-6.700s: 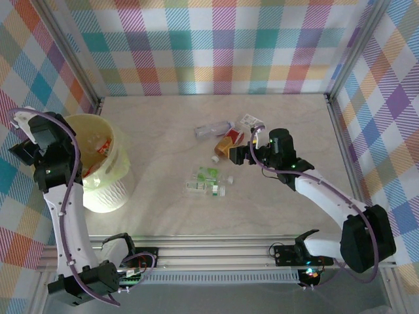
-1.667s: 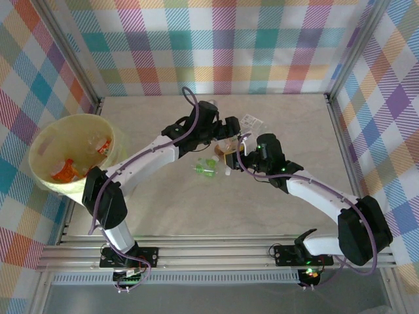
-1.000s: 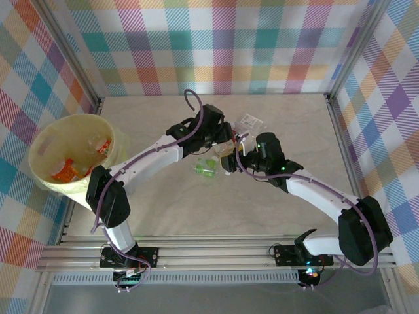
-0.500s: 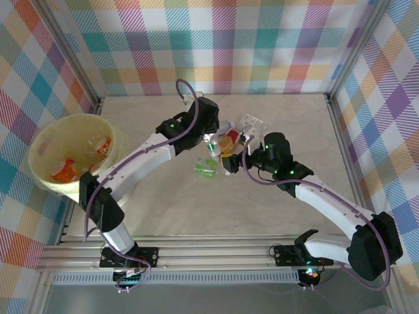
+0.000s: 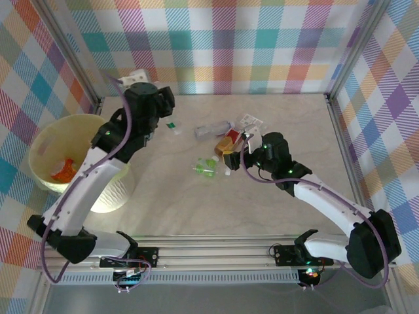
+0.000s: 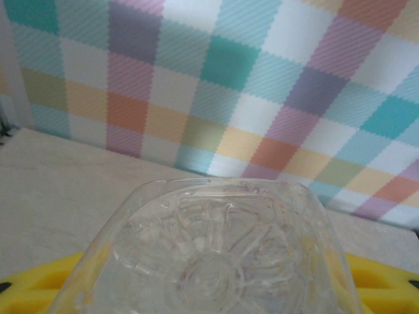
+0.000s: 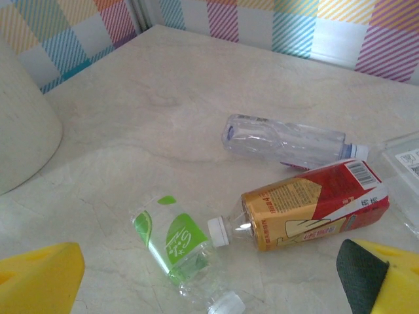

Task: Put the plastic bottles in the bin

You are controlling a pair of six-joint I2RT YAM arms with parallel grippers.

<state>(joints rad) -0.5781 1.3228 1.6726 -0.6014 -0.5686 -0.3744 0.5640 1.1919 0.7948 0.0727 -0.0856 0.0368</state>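
Leftward, the left gripper [image 5: 165, 122], clamped on a clear bottle [image 6: 209, 261], hangs over open table [image 5: 163, 196] beside the bin [image 5: 49, 140]. The right gripper [image 5: 233, 157] gapes near three lying bottles [image 7: 301, 212].

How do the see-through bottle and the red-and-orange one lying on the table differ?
The see-through bottle is mostly bare clear plastic, while the red-and-orange bottle is wrapped in a printed label. In the right wrist view, the see-through bottle's cap points right and the red-and-orange bottle's cap points left. The see-through bottle also looks slimmer than the red-and-orange bottle. Both lie on their sides on the table, caps on.
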